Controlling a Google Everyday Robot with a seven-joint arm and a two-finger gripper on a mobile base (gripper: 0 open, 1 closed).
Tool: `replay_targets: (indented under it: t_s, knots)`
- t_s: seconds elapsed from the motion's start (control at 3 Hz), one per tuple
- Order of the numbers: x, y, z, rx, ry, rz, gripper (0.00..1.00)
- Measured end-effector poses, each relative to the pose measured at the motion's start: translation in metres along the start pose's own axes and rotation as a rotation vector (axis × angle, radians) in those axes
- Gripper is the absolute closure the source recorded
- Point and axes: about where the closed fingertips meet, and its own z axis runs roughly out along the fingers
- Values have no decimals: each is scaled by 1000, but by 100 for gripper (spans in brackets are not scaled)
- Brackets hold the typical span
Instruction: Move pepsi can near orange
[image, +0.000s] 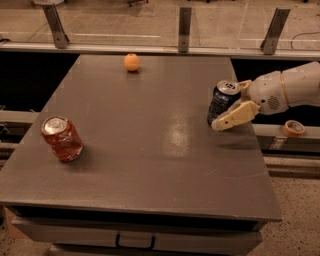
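The dark blue pepsi can (220, 101) stands upright near the table's right edge. My gripper (229, 106) reaches in from the right and is open, with the can between its fingers. One tan finger (235, 116) lies in front of the can, and the other shows just behind the can's top. The orange (131, 62) sits at the far middle of the table, well to the left of the can and farther back.
A red-orange can (62, 138) stands upright at the table's left front. The grey table (150, 150) has a glass railing (184, 22) behind it. A roll of tape (293, 128) lies on a ledge to the right, off the table.
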Motion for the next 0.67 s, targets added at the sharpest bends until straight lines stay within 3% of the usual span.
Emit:
replay_targets:
  t_s: [0.67]
  knots:
    - [-14, 7, 14, -49, -104, 38, 65]
